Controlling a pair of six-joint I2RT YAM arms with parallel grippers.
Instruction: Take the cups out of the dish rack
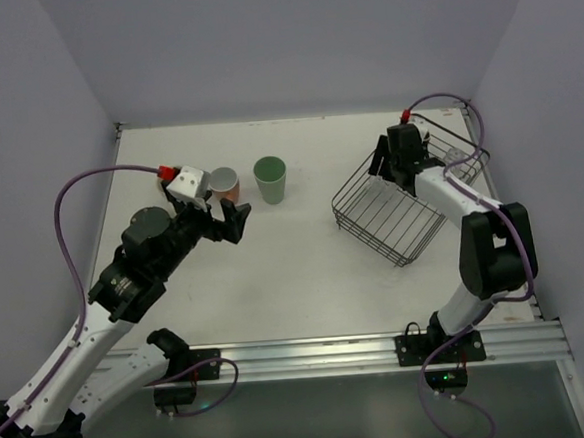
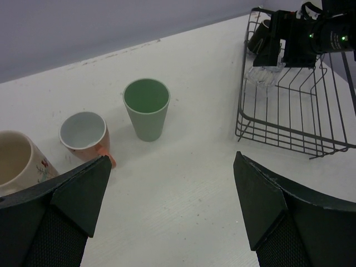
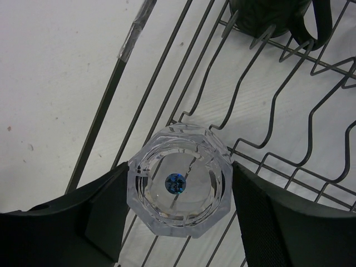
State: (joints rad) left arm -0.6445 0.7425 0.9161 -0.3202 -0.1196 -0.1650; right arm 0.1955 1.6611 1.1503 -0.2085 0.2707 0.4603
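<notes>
clear glass (image 3: pixel 179 188), faceted and seen from straight above, stands on the wires of the black dish rack (image 3: pixel 289 111). the right gripper (image 3: pixel 181 167) has it between its two dark fingers, one finger against the glass at 9 o'clock and the other at 3 o'clock, with no gap showing on either side; the claw is partly closed, resting on the glass. at 1 o'clock from the glass, further along the rack floor, is the small dark green mug (image 3: pixel 272 14), cut off by the frame edge.

in the top view the rack sits at 3 o'clock on the white table (image 1: pixel 305 268), turned at an angle to the table edge, with the right arm reaching into its far end.

well apart from it, toward 9 o'clock, three cups stand upright on the table: the mint green tumbler (image 2: pixel 147 114), the pinkish cup with handle (image 2: pixel 84 133) just beside it at 8 o'clock, and the large beige mug (image 2: pixel 16 161) near that cup at 8 o'clock again, at the left wrist view's edge.

the left gripper (image 2: pixel 171 158) hangs near these cups with its fingers spread wide and nothing between them.
</notes>
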